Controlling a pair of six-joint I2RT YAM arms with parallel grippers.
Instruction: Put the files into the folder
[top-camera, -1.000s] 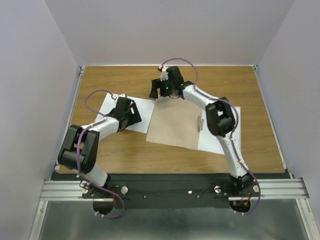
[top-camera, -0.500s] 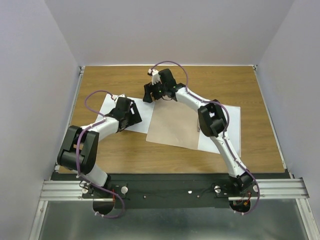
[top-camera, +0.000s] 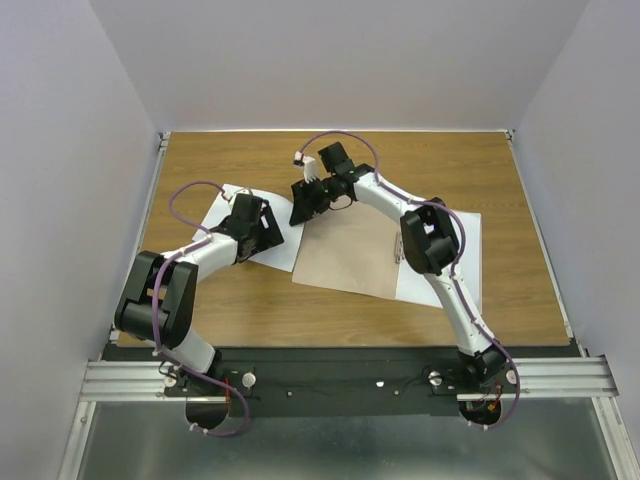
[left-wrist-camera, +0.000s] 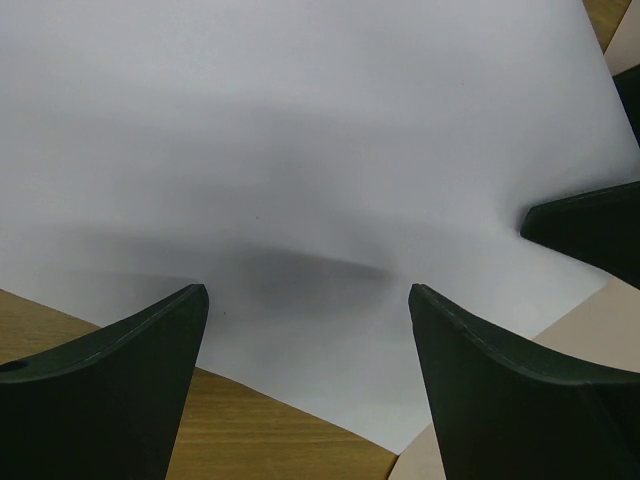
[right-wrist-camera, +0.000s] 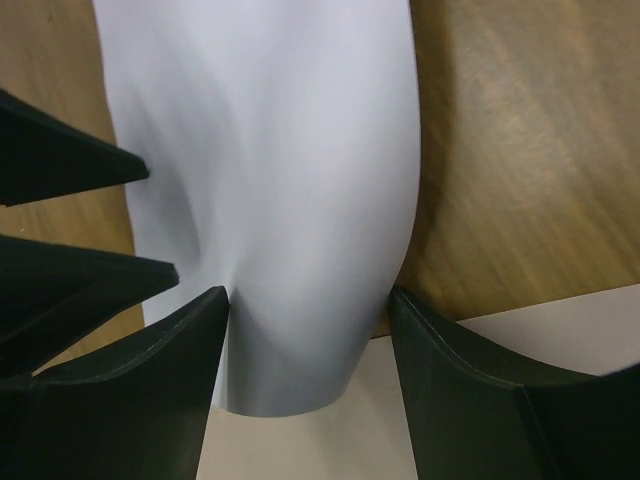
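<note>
One white sheet (top-camera: 222, 214) lies left of the tan folder (top-camera: 345, 250); its right end is bowed up off the table. My left gripper (top-camera: 263, 226) is open over that sheet, fingers over its flat part. My right gripper (top-camera: 307, 200) is open at the sheet's right end, and the curled paper (right-wrist-camera: 280, 180) fills the gap between its fingers above the folder's corner (right-wrist-camera: 330, 450). The second white sheet (top-camera: 420, 285) lies to the right of the folder's tan part. The folder's corner also shows in the left wrist view (left-wrist-camera: 600, 318).
A small metal clip (top-camera: 399, 245) sits at the folder's right edge. The wooden table (top-camera: 450, 170) is walled by grey panels on three sides. The two grippers are close together; the right gripper's finger (left-wrist-camera: 590, 230) shows in the left wrist view.
My right gripper has moved left and toward me from the folder's far corner onto the sheet's right end, and the sheet has bowed up. The left gripper has barely moved.
</note>
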